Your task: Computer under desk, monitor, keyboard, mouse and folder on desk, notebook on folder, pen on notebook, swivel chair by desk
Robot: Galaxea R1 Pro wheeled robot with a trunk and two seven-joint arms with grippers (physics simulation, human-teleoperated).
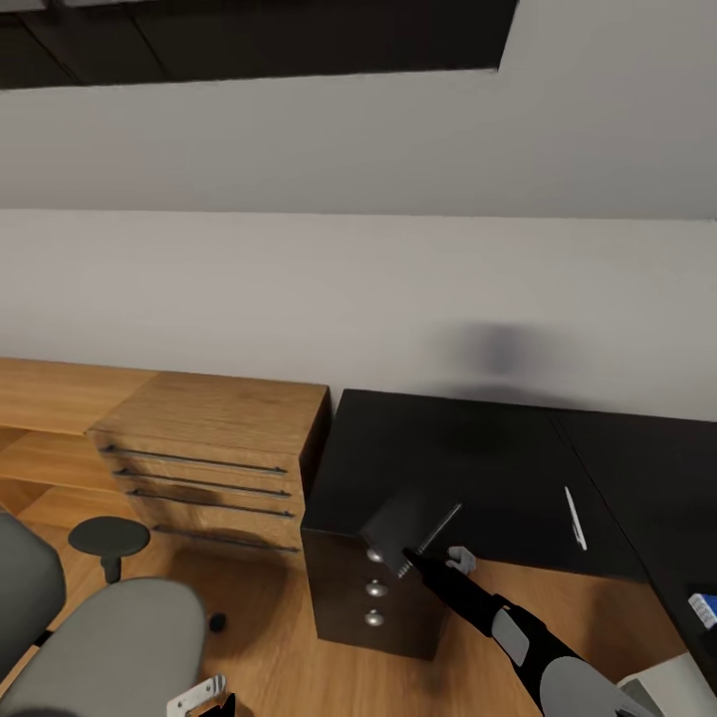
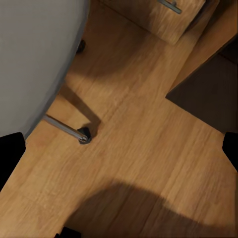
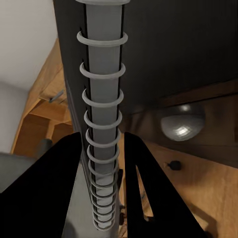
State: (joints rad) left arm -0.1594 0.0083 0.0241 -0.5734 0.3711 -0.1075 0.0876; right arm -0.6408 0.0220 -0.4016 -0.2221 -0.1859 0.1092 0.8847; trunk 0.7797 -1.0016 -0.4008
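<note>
Now | right pincer (image 3: 101,198) grips notebook (image 1: 398,523) spine | left pincer: state unclear | folder (image 1: 703,607) cut off

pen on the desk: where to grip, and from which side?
Judgement only: take the pen at its middle, coming from straight above with the fingers across its thin width. It lies flat on the black desk top, apart from other things, its length running away from the robot. The right gripper is shut on the notebook, so that goes down first.

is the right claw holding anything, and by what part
Yes: the right claw grips the notebook by its spiral-bound edge, holding it over the desk corner.
</note>
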